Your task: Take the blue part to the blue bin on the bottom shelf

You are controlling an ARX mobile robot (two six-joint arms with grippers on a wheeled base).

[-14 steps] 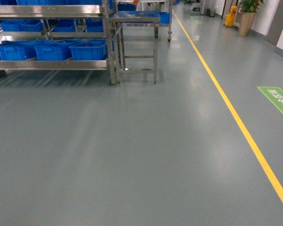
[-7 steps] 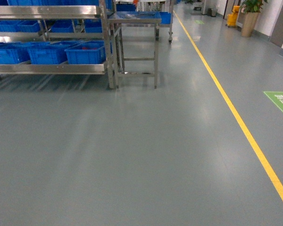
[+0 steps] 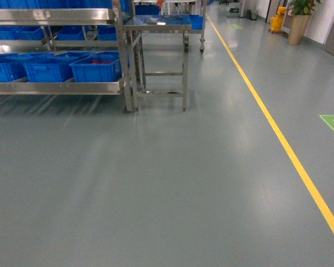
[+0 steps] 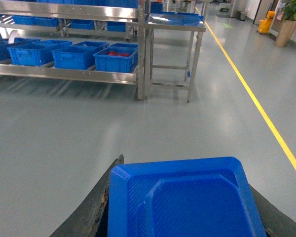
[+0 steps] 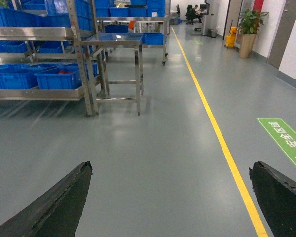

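Left gripper [image 4: 180,222] at bottom of its wrist frame, clenched on blue part [image 4: 185,197], a flat tray-like piece, long axis across the frame, narrower edge pointing away toward grey floor [image 3: 172,178]. Right gripper [image 5: 170,197] jaws spread wide, nothing between. Upper left: bottom shelf [image 3: 55,87] with blue bin [image 3: 96,68]; steel table [image 3: 157,23] beside it.

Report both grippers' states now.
Left gripper: shut on the blue part.
Right gripper: open, holding nothing.
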